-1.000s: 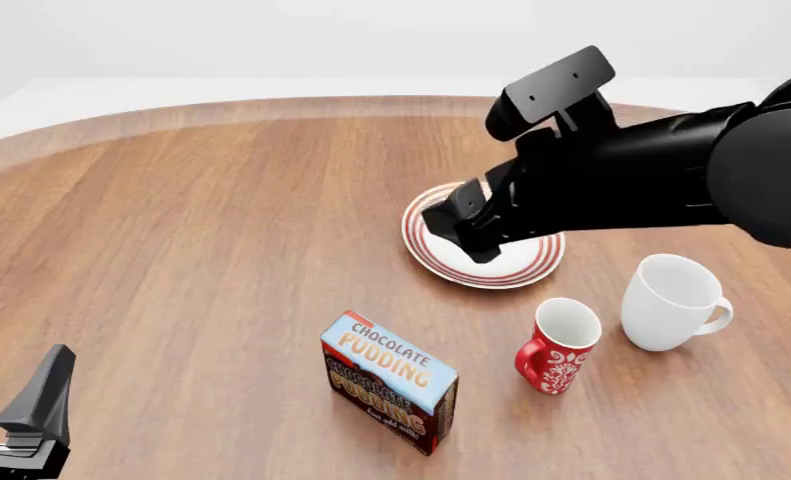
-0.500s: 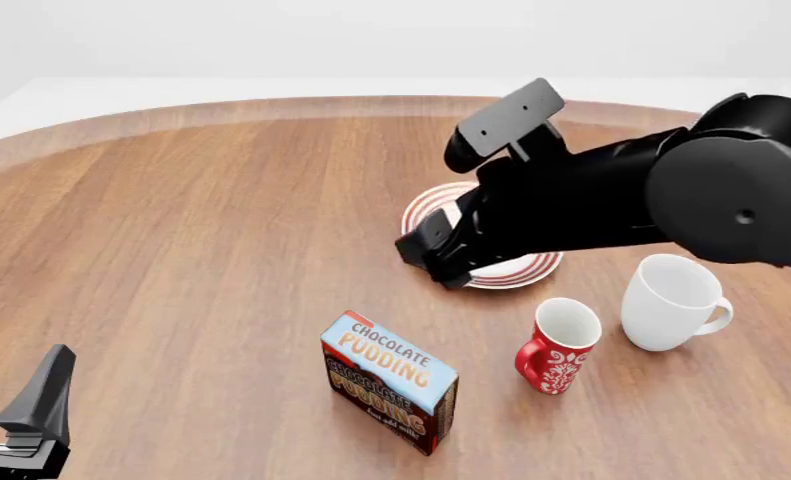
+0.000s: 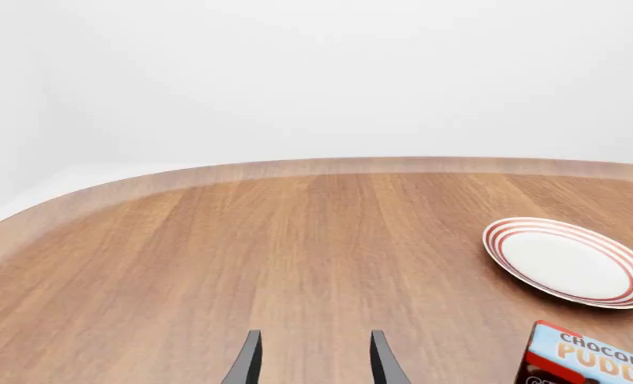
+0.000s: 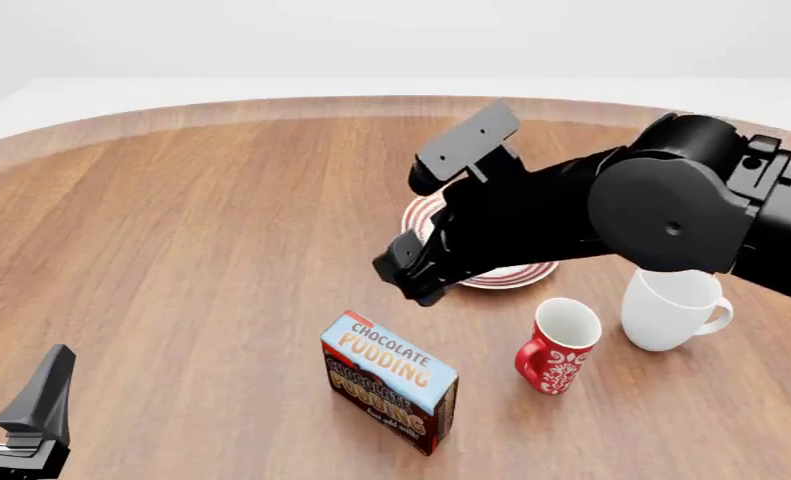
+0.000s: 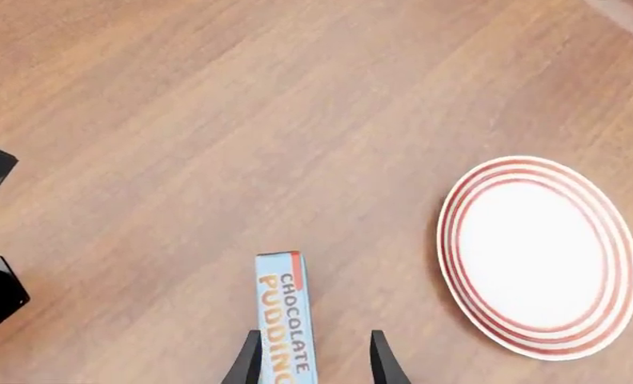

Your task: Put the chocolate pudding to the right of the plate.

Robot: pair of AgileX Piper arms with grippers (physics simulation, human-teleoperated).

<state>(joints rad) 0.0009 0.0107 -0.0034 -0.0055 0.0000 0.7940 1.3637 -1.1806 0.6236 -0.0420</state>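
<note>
The chocolate pudding (image 4: 388,380) box stands on edge near the table's front middle, its light-blue face up; it also shows as the box (image 3: 594,360) and the box (image 5: 284,320). Behind it and to the right lies the red-ringed white plate (image 4: 518,275), largely covered by my right arm; the whole plate (image 5: 538,256) and plate (image 3: 570,262) show in the wrist views. My right gripper (image 4: 411,280) hangs open above the table between plate and box, its fingers (image 5: 248,360) straddling the box's end from above without touching. My left gripper (image 3: 314,364) is open at the front left corner (image 4: 35,415), holding nothing.
A red patterned mug (image 4: 555,348) stands right of the box, and a plain white mug (image 4: 671,300) stands further right, both in front of the plate. The wooden table's curved far edge (image 4: 235,108) runs along the back.
My right arm has swung left and toward the front, off the plate and toward the pudding box. The left arm, box, plate and mugs have not moved.
</note>
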